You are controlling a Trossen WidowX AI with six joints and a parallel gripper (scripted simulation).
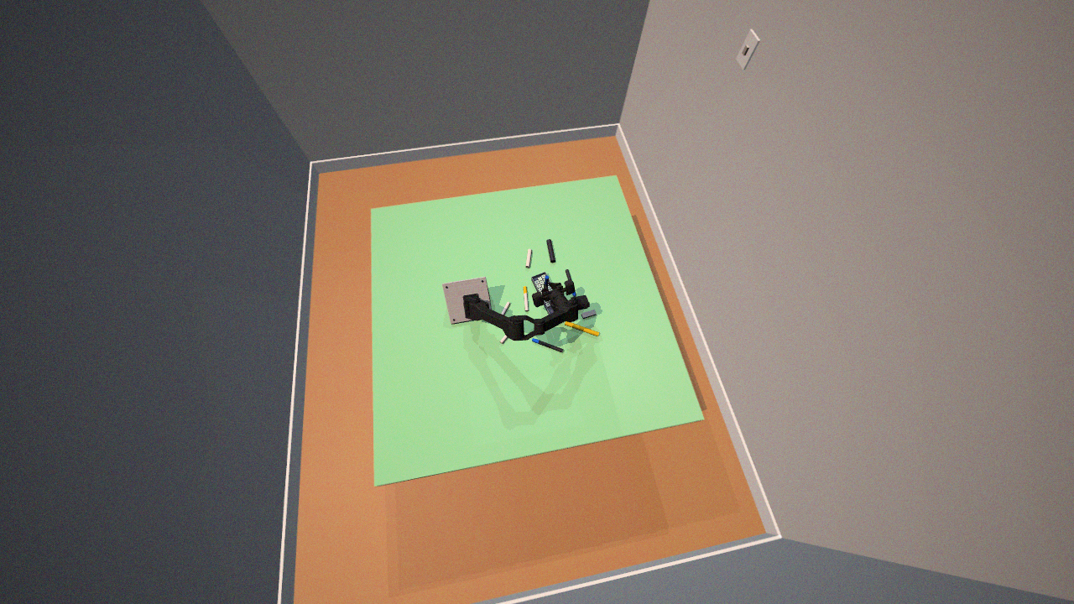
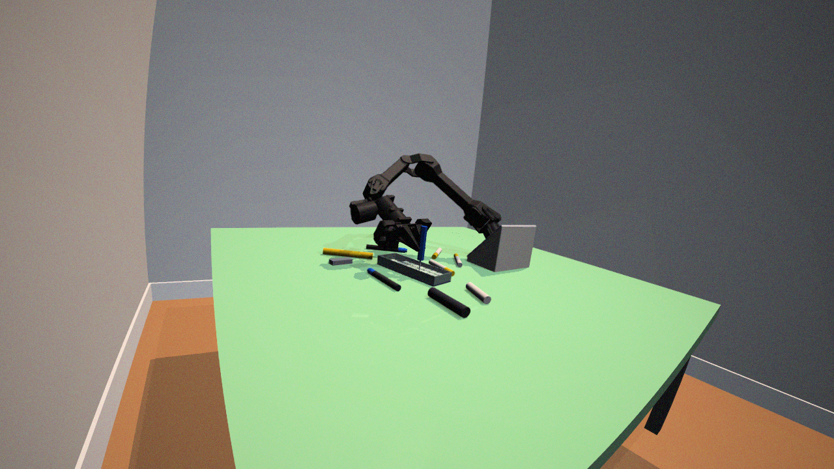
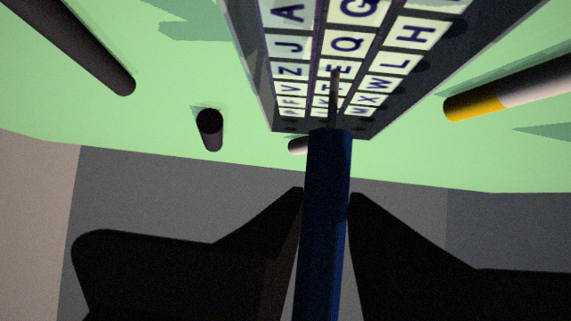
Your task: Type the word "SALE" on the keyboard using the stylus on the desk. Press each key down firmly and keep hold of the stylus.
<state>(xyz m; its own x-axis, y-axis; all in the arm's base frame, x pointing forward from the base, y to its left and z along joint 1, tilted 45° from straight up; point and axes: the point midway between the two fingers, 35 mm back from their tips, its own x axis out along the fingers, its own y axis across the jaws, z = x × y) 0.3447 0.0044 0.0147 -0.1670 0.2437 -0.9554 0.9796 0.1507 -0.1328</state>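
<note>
My gripper point(image 2: 421, 236) point(image 3: 325, 200) is shut on the blue stylus point(image 1: 546, 278) point(image 2: 422, 247) point(image 3: 327, 156), which stands nearly upright with its thin dark tip down. The keyboard point(image 2: 402, 270) point(image 3: 491, 27) is a dark tray with rows of white letter keys, below the gripper. In the wrist view the tip overlaps the E key point(image 3: 345, 67), just beyond the T key. Whether it touches or presses the key I cannot tell. The A and L keys show in the wrist view; the S key is not seen there.
A yellow stick point(image 1: 581, 329) point(image 2: 348, 253) and a grey block point(image 1: 588, 314) point(image 2: 340, 262) lie near the keyboard. A thick black cylinder point(image 1: 551, 251) point(image 2: 449, 303), a white cylinder point(image 1: 529, 258) point(image 2: 477, 292) and a blue-ended black marker point(image 2: 384, 279) lie around it, with several other pens.
</note>
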